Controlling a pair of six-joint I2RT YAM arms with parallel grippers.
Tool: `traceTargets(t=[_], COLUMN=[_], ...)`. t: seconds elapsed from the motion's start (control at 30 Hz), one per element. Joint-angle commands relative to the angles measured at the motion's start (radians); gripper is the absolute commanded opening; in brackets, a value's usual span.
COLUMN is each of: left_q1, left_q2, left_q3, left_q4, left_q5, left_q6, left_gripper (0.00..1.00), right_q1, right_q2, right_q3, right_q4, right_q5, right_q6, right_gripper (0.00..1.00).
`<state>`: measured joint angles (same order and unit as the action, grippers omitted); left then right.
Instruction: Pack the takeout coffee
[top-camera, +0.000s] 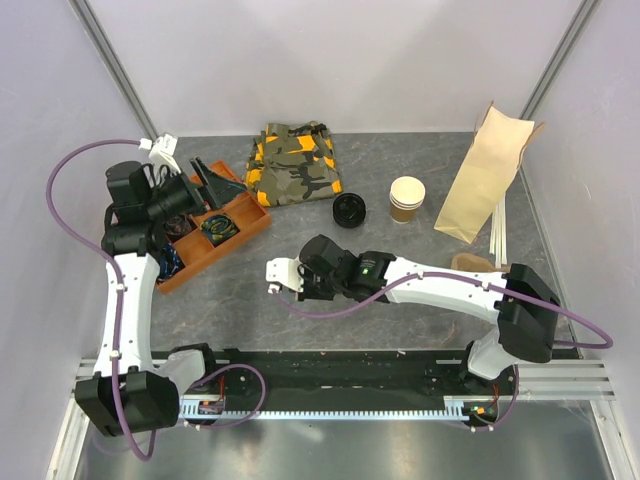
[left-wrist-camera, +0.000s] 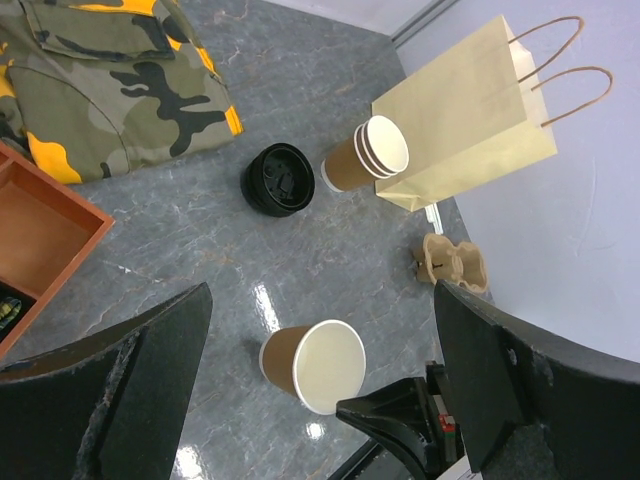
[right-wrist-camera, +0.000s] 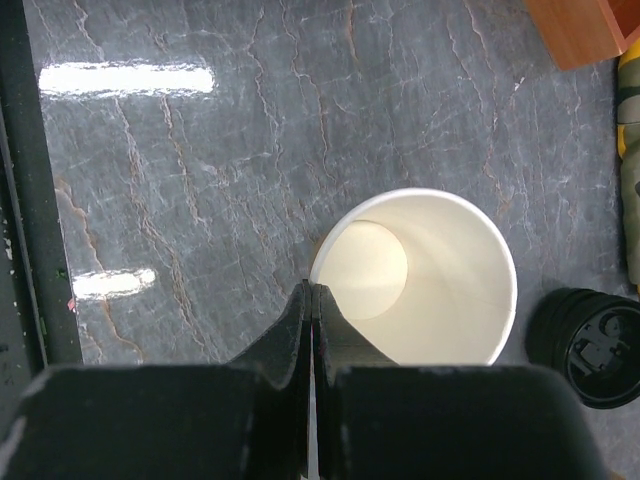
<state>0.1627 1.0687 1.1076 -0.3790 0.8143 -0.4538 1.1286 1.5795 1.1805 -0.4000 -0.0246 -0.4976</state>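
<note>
We find the brown paper cup (left-wrist-camera: 312, 365) open-topped.
It stands upright, empty; the black lid (left-wrist-camera: 279, 180) lies apart from it.

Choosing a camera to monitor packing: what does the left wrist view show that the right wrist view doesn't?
Only the left wrist view: the tan paper bag with cord handles, the stack of lidless brown paper cups, the moulded cardboard cup carrier and the open left gripper. Only the right wrist view: the white inside bottom of the single lidless brown paper cup, and the right gripper shut at its rim. Both: that cup, the round black plastic lid, the orange wooden tray, the camouflage cloth, the grey marbled table.
</note>
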Motion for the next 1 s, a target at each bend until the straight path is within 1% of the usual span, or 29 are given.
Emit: traceTargets(t=[0.0, 0.13, 0.27, 0.43, 0.5, 0.53, 0.57, 0.63, 0.7, 0.73, 0.8, 0.9, 0.93, 0.97], left_q1=[0.006, 0.006, 0.006, 0.008, 0.008, 0.006, 0.008, 0.008, 0.008, 0.008, 0.008, 0.008, 0.008, 0.008], left_q2=[0.016, 0.023, 0.028, 0.033, 0.033, 0.033, 0.033, 0.034, 0.039, 0.04, 0.042, 0.045, 0.045, 0.048], left_q3=[0.023, 0.021, 0.021, 0.02, 0.02, 0.02, 0.021, 0.023, 0.023, 0.023, 0.024, 0.028, 0.028, 0.029], left_q4=[0.023, 0.025, 0.023, 0.025, 0.023, 0.022, 0.022, 0.02, 0.02, 0.022, 0.023, 0.022, 0.023, 0.022], left_q5=[0.016, 0.014, 0.014, 0.005, 0.005, 0.005, 0.006, 0.005, 0.003, 0.002, 0.005, 0.013, 0.014, 0.014], left_q6=[0.023, 0.02, 0.017, 0.017, 0.017, 0.017, 0.017, 0.015, 0.014, 0.012, 0.01, 0.01, 0.009, 0.006], left_gripper=[1.0, 1.0, 1.0, 1.0, 1.0, 1.0, 1.0, 1.0, 1.0, 1.0, 1.0, 1.0, 1.0, 1.0], right_q1=[0.005, 0.005, 0.005, 0.005, 0.005, 0.005, 0.005, 0.007, 0.005, 0.005, 0.005, 0.0, -0.006, -0.027], right_q2=[-0.018, -0.019, -0.026, -0.029, -0.03, -0.035, -0.036, -0.044, -0.049, -0.053, -0.061, -0.07, -0.061, -0.052], right_q3=[-0.022, -0.053, -0.067, -0.084, -0.09, -0.091, -0.093, -0.093, -0.093, -0.09, -0.079, -0.016, 0.055, 0.103], right_q4=[0.087, 0.11, 0.109, 0.11, 0.109, 0.105, 0.105, 0.096, 0.092, 0.081, 0.069, 0.02, -0.031, -0.071], right_q5=[0.018, 0.045, 0.035, 0.029, 0.028, 0.026, 0.029, 0.031, 0.029, 0.029, 0.029, 0.038, 0.029, 0.013], right_q6=[0.022, 0.042, 0.054, 0.056, 0.057, 0.059, 0.059, 0.057, 0.057, 0.059, 0.06, 0.073, 0.083, 0.09], right_gripper=[0.0, 0.0, 0.06, 0.08, 0.11, 0.14, 0.21, 0.28, 0.31, 0.35, 0.39, 0.5, 0.56, 0.59])
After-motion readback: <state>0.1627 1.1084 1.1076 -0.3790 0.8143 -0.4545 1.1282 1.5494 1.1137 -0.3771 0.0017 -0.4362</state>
